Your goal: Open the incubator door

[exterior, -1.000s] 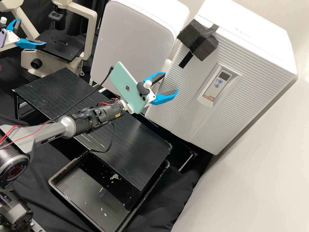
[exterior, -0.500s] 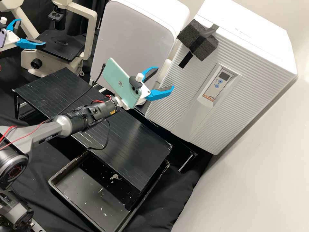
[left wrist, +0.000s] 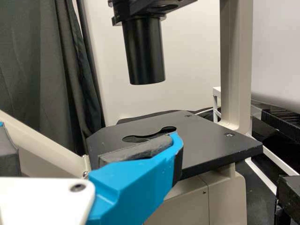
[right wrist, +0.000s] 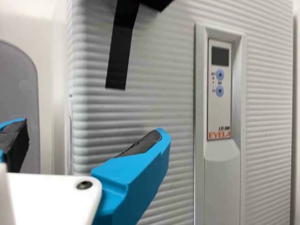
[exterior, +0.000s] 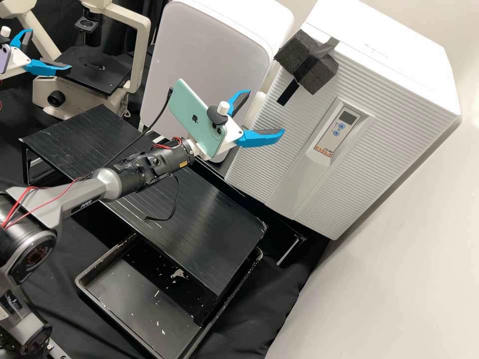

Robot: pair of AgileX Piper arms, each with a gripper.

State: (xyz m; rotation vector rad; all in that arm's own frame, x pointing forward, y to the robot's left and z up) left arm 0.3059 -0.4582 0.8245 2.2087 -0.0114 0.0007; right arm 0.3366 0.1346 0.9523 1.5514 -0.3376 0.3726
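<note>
“Door (exterior: 269,164) of the incubator (exterior: 374,35), open or closed?”

“Closed. It's the ribbed front, with a control panel (exterior: 335,130) set into it. Dark foam blocks (exterior: 319,80) sit near its upper edge, and a strip of black tape (exterior: 288,93) runs down from them.”

“And the right gripper (exterior: 267,110)?”

“In front of the door, its two blue fingers spread wide. Whether either one touches the ribs is hard to tell. A pale green phone (exterior: 194,119) is fixed on that arm, just behind the gripper.”

“What about the left one?”

“The left gripper (exterior: 51,49) is over by the microscope (exterior: 137,55), well apart from the incubator, and its fingers are spread too.”

“Anything else around?”

“A white cabinet (exterior: 214,55) stands beside the incubator. The low black table (exterior: 199,224) is in front of them, partly over a black tray (exterior: 81,279) with pale flecks in it.”
</note>
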